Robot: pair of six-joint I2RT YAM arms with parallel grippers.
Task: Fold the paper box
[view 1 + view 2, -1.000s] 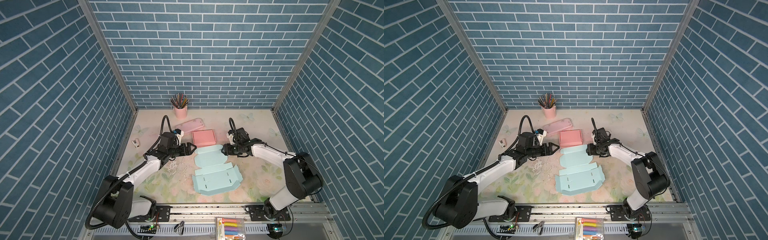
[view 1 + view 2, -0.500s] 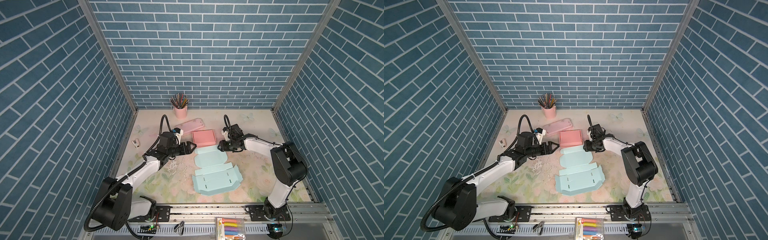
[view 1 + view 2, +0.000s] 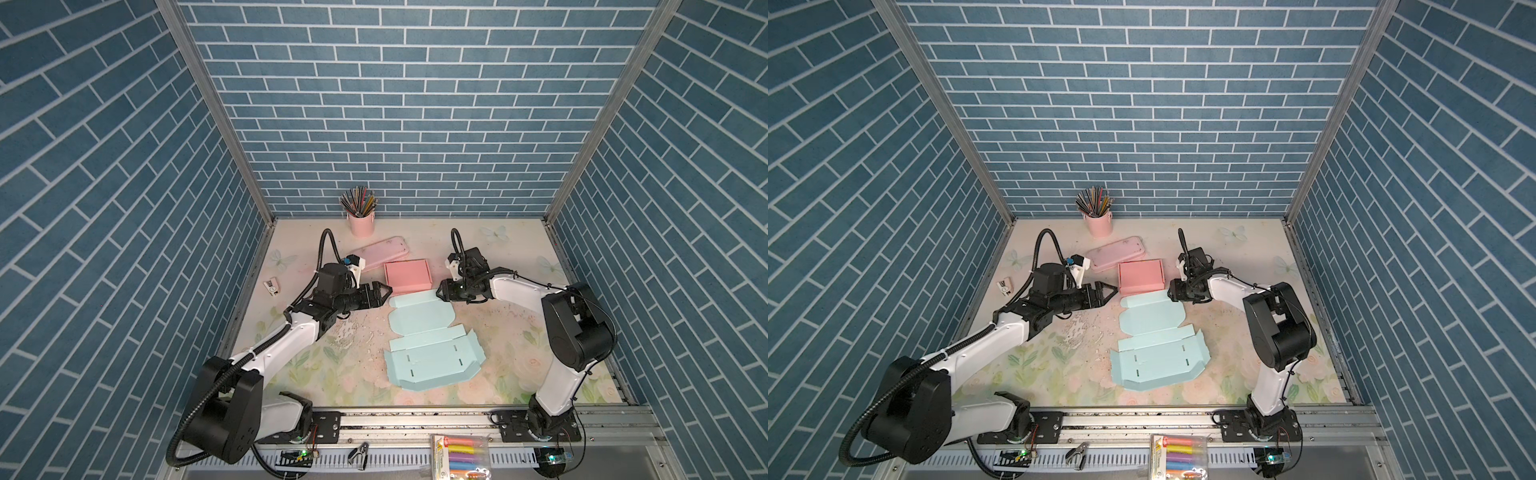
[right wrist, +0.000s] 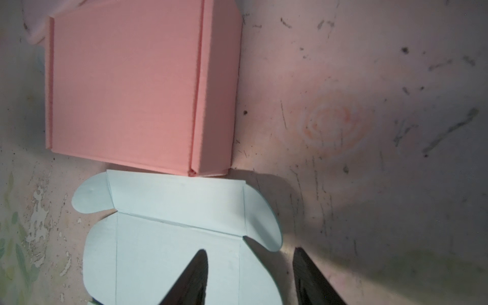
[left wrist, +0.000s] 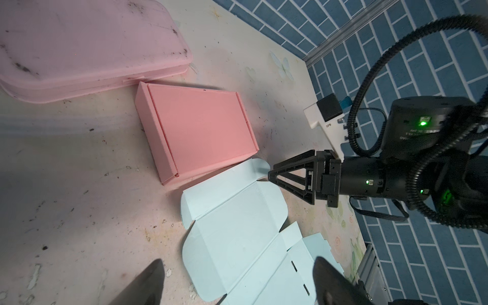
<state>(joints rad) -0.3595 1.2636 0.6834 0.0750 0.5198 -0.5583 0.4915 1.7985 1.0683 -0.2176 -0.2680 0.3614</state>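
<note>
Left fingers spread, empty | right fingers parted astride paper box flap edge | pink box just beside far edge

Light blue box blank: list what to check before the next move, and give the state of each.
1. Light blue box blank lying flat and unfolded on the table: ok.
2. Left end effector open and empty: ok.
3. Right end effector open and lined up at the blank's far corner flap: ok.
4. Room behind the blank's far edge: not ok, the pink box sits against it.
5. Whether the right end effector touches the flap: cannot tell.
</note>
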